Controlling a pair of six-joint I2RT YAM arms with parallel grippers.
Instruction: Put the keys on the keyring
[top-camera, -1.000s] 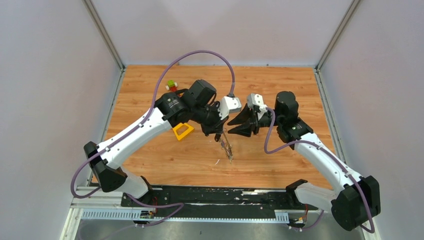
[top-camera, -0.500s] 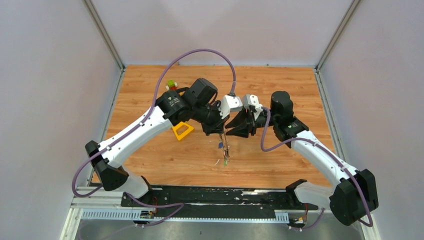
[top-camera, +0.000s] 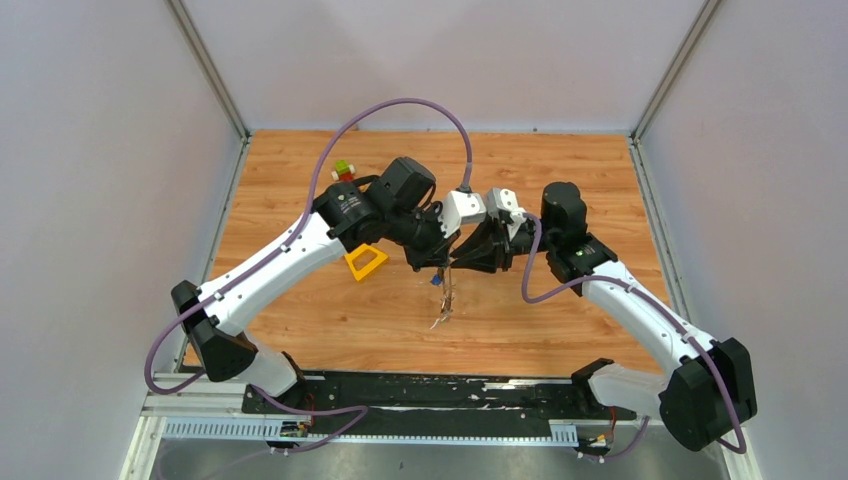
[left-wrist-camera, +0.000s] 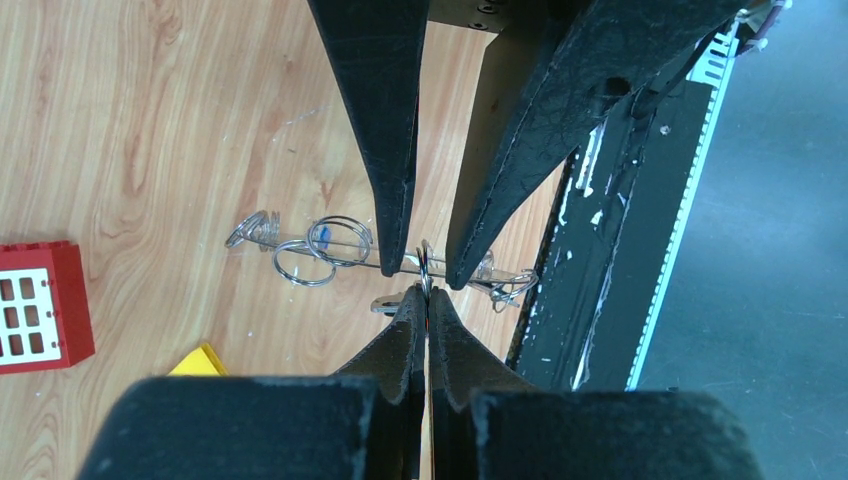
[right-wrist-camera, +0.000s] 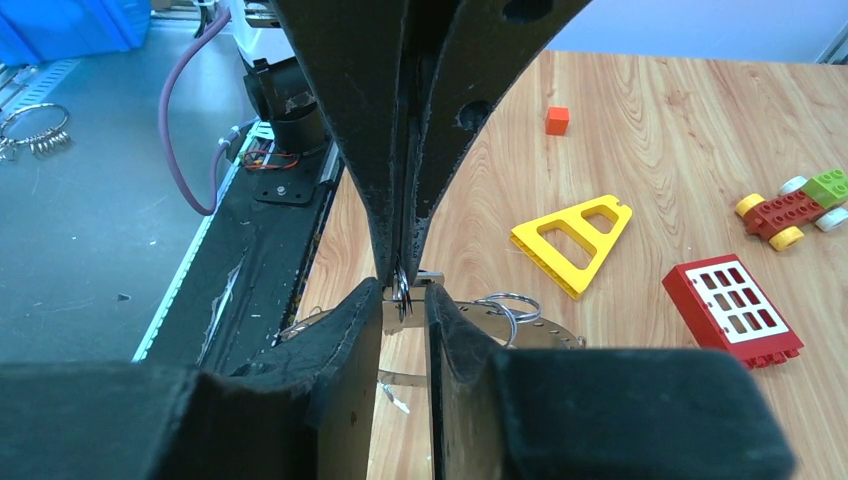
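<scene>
Wood-grain tabletop (top-camera: 590, 170) walled in by pale panels is what I'm working over, and both arms meet above its middle. My left gripper (left-wrist-camera: 426, 300) is clamped fully shut, its tips pinching a small wire ring (left-wrist-camera: 425, 268) that I see edge-on. My right gripper (right-wrist-camera: 402, 296) faces it tip to tip, jaws narrowly parted and straddling that same ring. I cannot tell whether its pads touch any metal. The keyring (right-wrist-camera: 548, 334), flat and grey with a notched rim, stands on edge just beside the right gripper's fingers, with a couple of split rings (right-wrist-camera: 508, 303) against it. The keys (top-camera: 442, 303) dangle in a bunch under the two grippers, a blue head uppermost. Lying on the wood are a yellow triangular block (right-wrist-camera: 572, 235), a red window brick (right-wrist-camera: 732, 310), a small orange cube (right-wrist-camera: 557, 120) and a toy car (right-wrist-camera: 792, 208).
</scene>
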